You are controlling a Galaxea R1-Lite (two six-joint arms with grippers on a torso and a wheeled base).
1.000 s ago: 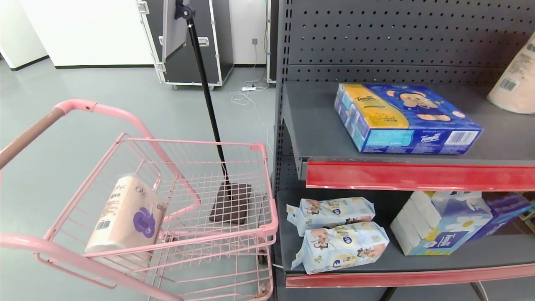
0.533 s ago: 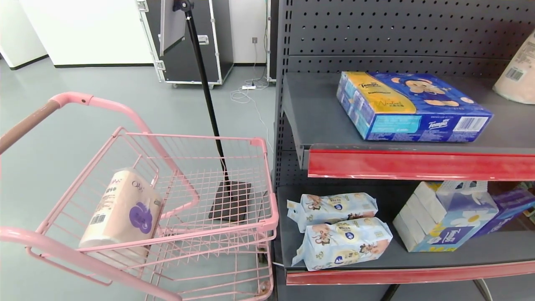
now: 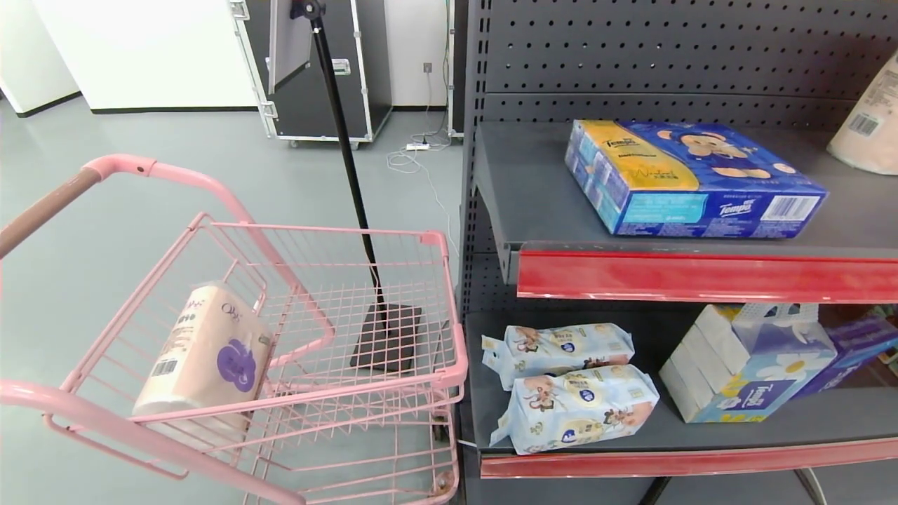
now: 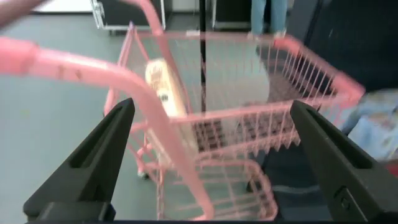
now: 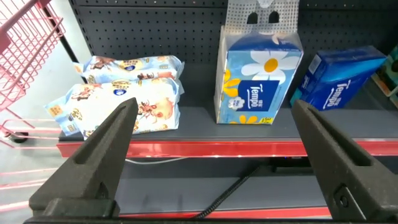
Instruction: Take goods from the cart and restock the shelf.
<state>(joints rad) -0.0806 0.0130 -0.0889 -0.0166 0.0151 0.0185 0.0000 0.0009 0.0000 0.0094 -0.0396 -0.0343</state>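
A pink wire cart [image 3: 449, 365] stands left of the grey shelf [image 3: 533, 203]. Inside it lies one pinkish paper-roll pack [image 3: 203, 351] with a purple label. In the left wrist view my left gripper [image 4: 211, 106] is open just behind the cart's pink handle [image 4: 74, 62], and the pack [image 4: 166, 87] lies beyond it in the basket. My right gripper [image 5: 216, 104] is open in front of the lower shelf, facing two pale-blue wipes packs [image 5: 124, 93] and a daisy-print tissue pack [image 5: 261, 74]. Neither gripper holds anything.
A flat blue tissue box [image 3: 687, 179] lies on the upper shelf, and another pinkish roll pack [image 3: 870, 119] stands at the far right. A dark blue box [image 3: 856, 344] sits on the lower shelf. A black pole stand [image 3: 389, 337] rises beyond the cart. Bare floor lies left of the cart.
The head camera shifted between one second and half a second ago, so the whole picture moved. Since then nothing has changed, and the goods and cart stay where they were.
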